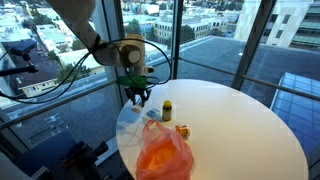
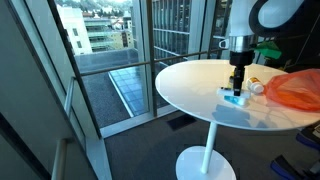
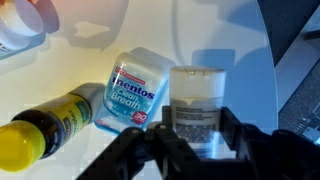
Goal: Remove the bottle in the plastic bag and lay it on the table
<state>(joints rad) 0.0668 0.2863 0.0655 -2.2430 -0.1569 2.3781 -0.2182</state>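
We count one orange plastic bag (image 1: 163, 152) on the round white table (image 1: 250, 120), at 5 o'clock from the gripper (image 1: 138, 97) in an exterior view. The wrist view shows four containers. One clear white-lidded bottle (image 3: 197, 100) sits outside the bag, between the two fingers (image 3: 255, 145). One Mentos tub (image 3: 135, 90) is just beside it at 9 o'clock, and one yellow-capped bottle (image 3: 50, 125) lies at the tub's 8 o'clock. The fingers press on the bottle.
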